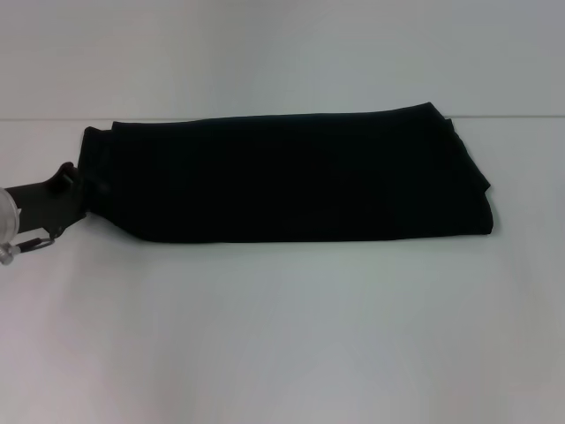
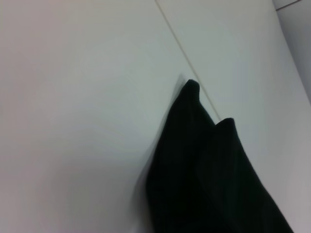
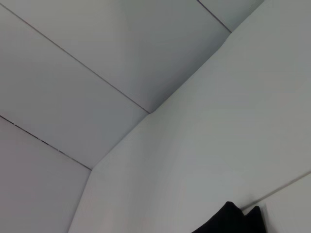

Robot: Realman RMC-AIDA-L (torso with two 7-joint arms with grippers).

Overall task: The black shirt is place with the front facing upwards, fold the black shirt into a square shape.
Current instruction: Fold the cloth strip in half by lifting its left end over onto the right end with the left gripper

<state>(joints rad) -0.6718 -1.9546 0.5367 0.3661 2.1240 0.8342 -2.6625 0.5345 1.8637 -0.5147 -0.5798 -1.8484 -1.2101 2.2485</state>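
- The black shirt [image 1: 291,177] is lying on the white table [image 1: 282,336] as a long strip running left to right, past the middle of the table towards the far edge. It's already folded lengthwise, and no lettering shows from the head view.
- The left gripper [image 1: 78,193] is down at the shirt's left end, right at the cloth. Its dark body blends into the fabric, so honestly I cannot tell whether the fingers are clamped on the hem or just open next to it.
- The left wrist view shows two pointed corners of the shirt [image 2: 204,160] sticking up against the table, so that end looks like at least two layers stacked.
- The right gripper isn't in the head view at all. Its wrist camera only catches a tip of the shirt [image 3: 233,221] and the wall behind, so its fingers are not in view.
- Handling guess: soft, light cotton, totally floppy, nothing fragile. It'll sag and the layers will slide apart if you pinch only the top one.
- Best place to grab, I'd say: both corners of the left end, pinching every layer, then carry that end over to the right end [image 1: 472,185] to make the square.
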